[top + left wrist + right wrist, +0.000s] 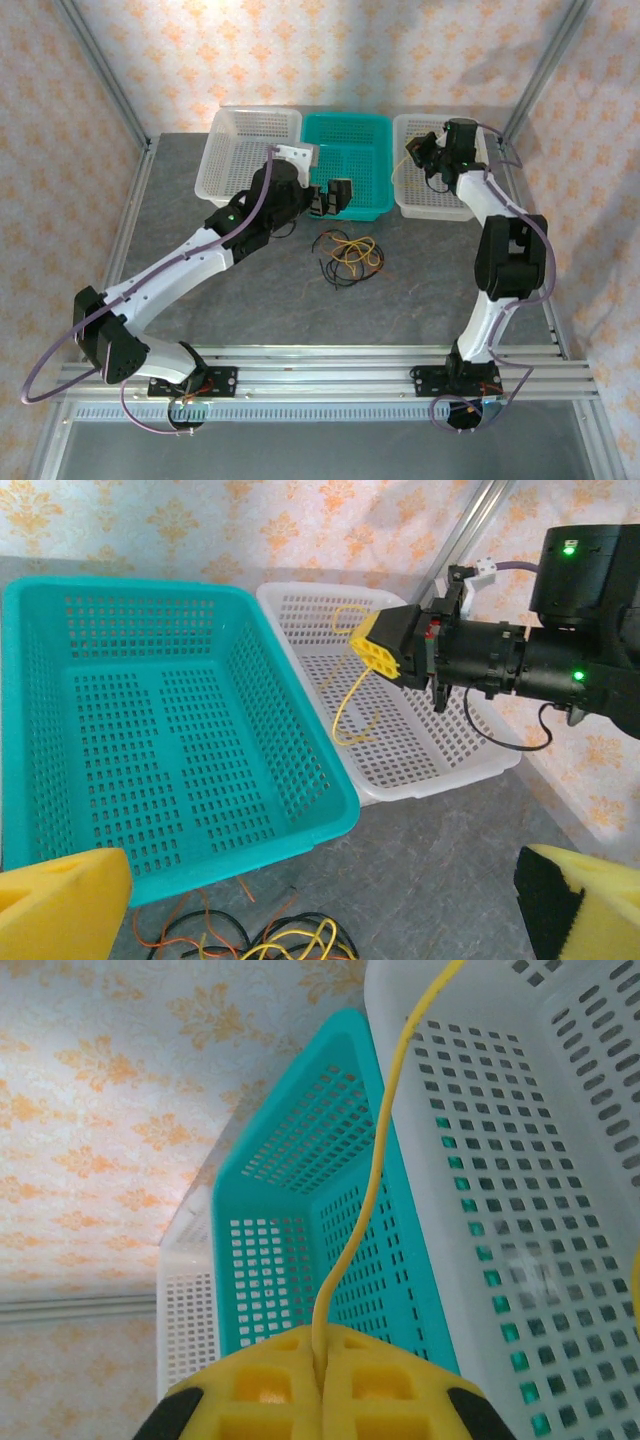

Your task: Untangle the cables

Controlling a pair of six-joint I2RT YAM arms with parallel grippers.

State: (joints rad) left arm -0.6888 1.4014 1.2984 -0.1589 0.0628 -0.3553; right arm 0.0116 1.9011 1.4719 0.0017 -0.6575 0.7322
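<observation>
Glossy perforated plastic teal basket (345, 118), smooth-sheathed cables (350, 252), matt mottled grey table (250, 300), ribbed metal rail (320, 356).

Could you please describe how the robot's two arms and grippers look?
The left arm and right arm have white links, black joints and a purple-grey cable each. The left gripper and right gripper have yellow fingers with black edges.

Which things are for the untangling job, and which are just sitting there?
For the job: tangled cables, yellow cable pinched in the right gripper, open left gripper.
Just sitting there: teal basket, left white basket, right white basket.
</observation>
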